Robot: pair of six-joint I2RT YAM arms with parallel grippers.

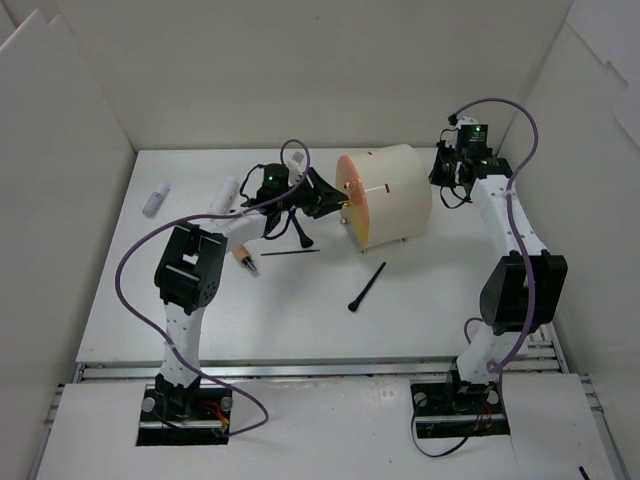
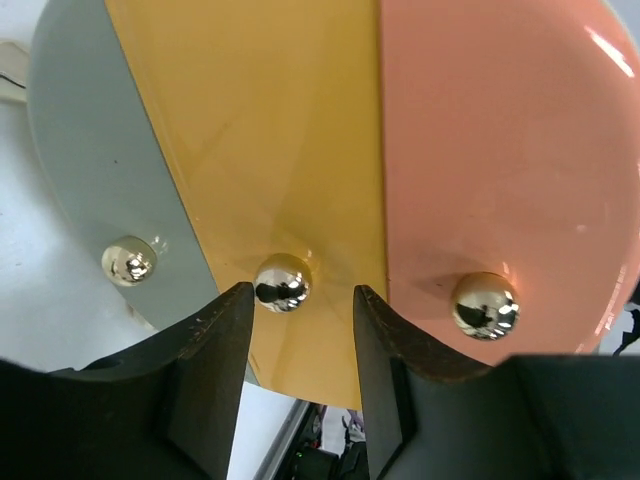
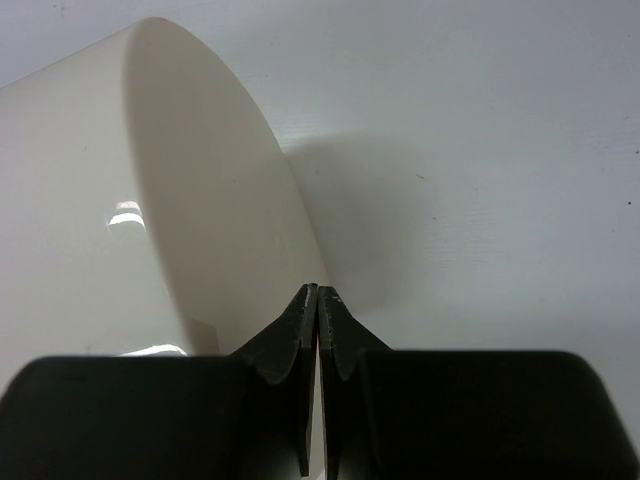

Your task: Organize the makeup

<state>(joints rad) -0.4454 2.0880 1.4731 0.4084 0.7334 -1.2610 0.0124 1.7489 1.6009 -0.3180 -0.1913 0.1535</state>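
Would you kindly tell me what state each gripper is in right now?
Left gripper: open, jaws either side of the middle gold knob.
Right gripper: shut, empty, beside the cream cylinder.

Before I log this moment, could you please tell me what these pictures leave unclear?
- Left wrist view: whether the left tool touches the middle knob it straddles.
- All views: the contents of the drawers, behind closed fronts.
- Top view: the stubby tan brush, partly behind the left arm.
- Right wrist view: whether the shut right tool touches the cylinder; the gap is unreadable.
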